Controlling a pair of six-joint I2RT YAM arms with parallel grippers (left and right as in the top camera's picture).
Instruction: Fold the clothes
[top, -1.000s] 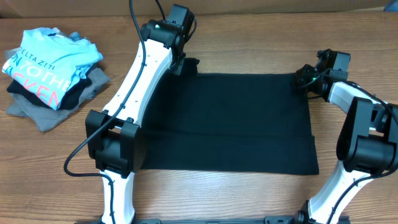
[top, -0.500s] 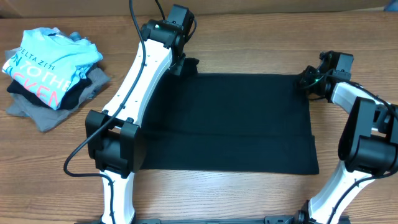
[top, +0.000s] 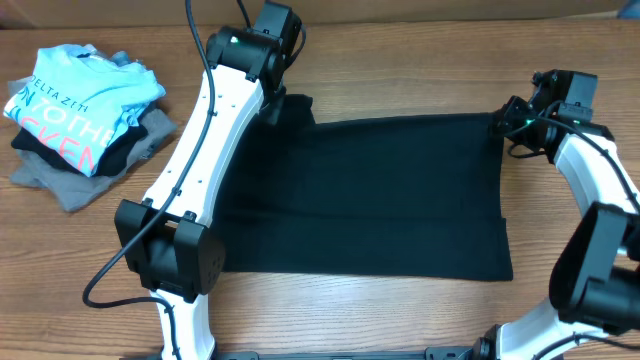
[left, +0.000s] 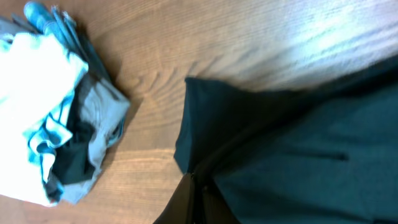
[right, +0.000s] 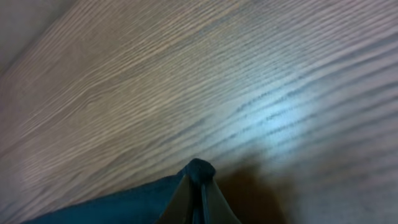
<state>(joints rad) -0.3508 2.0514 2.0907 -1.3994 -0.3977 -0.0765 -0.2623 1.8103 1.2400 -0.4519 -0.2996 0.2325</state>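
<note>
Left gripper (top: 280, 108) sits at the far-left corner of the black cloth (top: 370, 190) in the overhead view, jaws pressed together on that corner, which is bunched up a little. Right gripper (top: 507, 125) is at the cloth's far-right corner, also closed on the fabric. The cloth's far edge is held up off the wooden table (top: 400, 60) between the two arms, its near part still on the table, with the near edge straight and close to the arm bases. A pile of clothes (top: 75, 110), light blue printed shirt on top with grey and black pieces under it, lies well apart to the left of the cloth.

Left wrist view: fingers (left: 180, 202) meet at the bottom centre, pinching a fold of the black cloth. The cloth's corner flap sticks out just past the fingertips and hangs above the wood. The rest of the cloth fills the lower right of the frame. The pile of clothes shows at the left edge, apart from the cloth, with bare table between them.

Right wrist view: fingers (right: 179, 204) are closed to a point at the bottom centre, with a small nub of black cloth gripped between the tips. More cloth trails off to the lower left. Beyond the cloth there is only wood grain.
</note>
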